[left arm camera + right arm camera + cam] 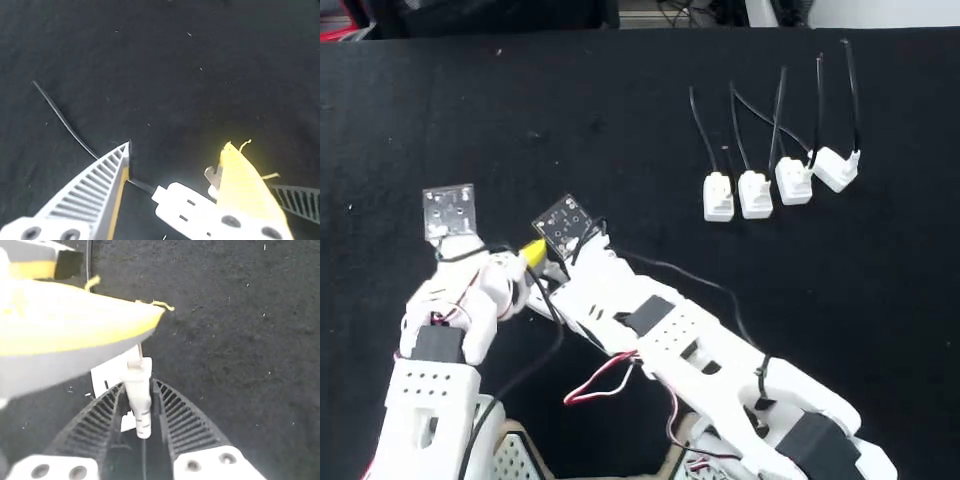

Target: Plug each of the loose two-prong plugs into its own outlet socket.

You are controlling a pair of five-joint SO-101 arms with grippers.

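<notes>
R claw (pixel 139 385) was clamped on plug (pixel 140 410), prongs near socket (pixel 187 210) betw spread fingers of L claw (pixel 177 145); not mated yet, 4 corded white pieces (pixel 756 193) lay well apart, prob pending.

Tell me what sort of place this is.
Probably a robotics lab bench, set up for testing. Two white robot arms sit side by side at a black-covered table, and a row of corded white plugs is laid out like a practice task.

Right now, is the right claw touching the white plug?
Touching. The right wrist view shows the right claw closed on the white plug, with both fingers pressed against its sides.
</notes>
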